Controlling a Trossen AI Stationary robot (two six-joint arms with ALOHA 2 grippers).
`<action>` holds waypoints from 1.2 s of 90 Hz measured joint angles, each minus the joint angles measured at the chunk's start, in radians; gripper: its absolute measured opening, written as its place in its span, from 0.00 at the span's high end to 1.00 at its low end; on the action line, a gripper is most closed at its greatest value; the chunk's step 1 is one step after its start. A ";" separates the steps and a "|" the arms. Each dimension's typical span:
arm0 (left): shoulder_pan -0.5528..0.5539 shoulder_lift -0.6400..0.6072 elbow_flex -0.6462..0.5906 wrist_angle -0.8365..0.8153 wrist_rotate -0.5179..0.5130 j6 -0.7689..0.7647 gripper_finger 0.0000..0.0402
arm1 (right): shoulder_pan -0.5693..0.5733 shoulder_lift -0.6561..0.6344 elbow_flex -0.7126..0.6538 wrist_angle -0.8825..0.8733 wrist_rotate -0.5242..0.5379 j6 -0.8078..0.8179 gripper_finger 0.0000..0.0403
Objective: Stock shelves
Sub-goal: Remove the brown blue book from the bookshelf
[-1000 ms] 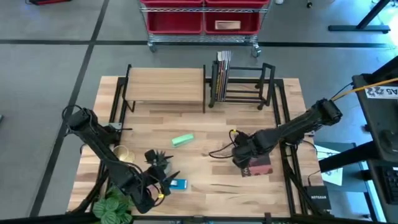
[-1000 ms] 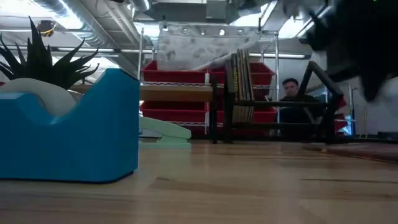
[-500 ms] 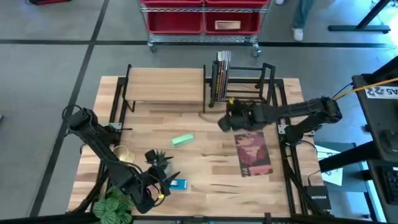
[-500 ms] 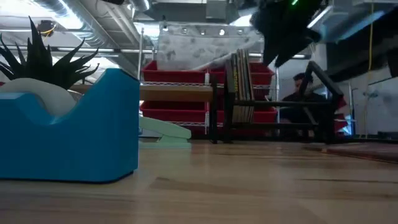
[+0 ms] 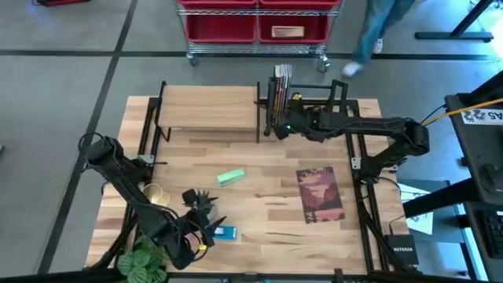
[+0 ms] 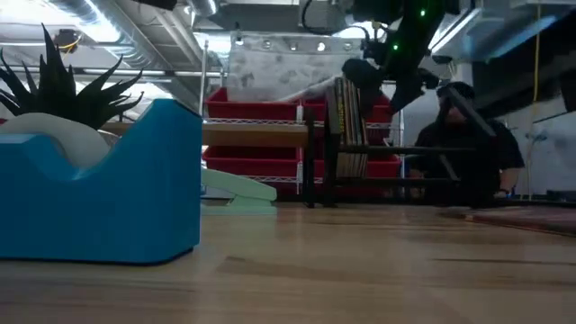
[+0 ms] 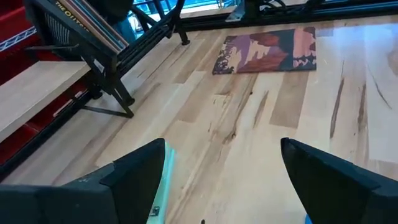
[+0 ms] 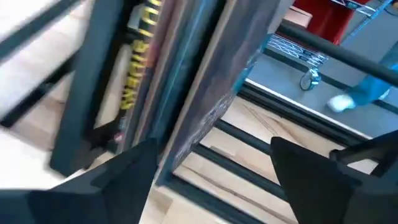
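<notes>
Black open-frame metal book rack [image 5: 306, 106] stands at the upper centre of the wooden table [image 5: 259, 161] in the high view, just right of the light wood-topped single-tier shelf with black metal legs [image 5: 208, 108], with several thin books upright in its left end. The right arm stretches level from the right edge of the frame across to the rack, and the right gripper [image 5: 284, 126] sits at the rack's left end beside those upright books; its wrist view shows the two dark fingers set apart with book spines and rack bars close between and beyond them, but whether they grip a book I cannot tell. A flat book with a reddish illustrated cover [image 5: 320, 192] lies on the table right of centre. The left arm is folded low at the lower left, its left gripper [image 5: 206, 236] wide apart over bare wood near a blue tape dispenser [image 5: 225, 233].
</notes>
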 joint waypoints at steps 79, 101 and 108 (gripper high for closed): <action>0.002 0.000 0.000 -0.003 -0.004 -0.005 0.23 | -0.110 0.000 -0.064 0.148 0.045 0.076 0.39; 0.002 0.000 0.000 -0.005 -0.004 -0.004 0.23 | -0.129 0.000 -0.062 0.071 0.054 0.189 0.62; 0.002 0.000 0.000 -0.005 -0.004 -0.003 0.23 | -0.129 -0.001 -0.061 0.062 0.063 0.197 0.70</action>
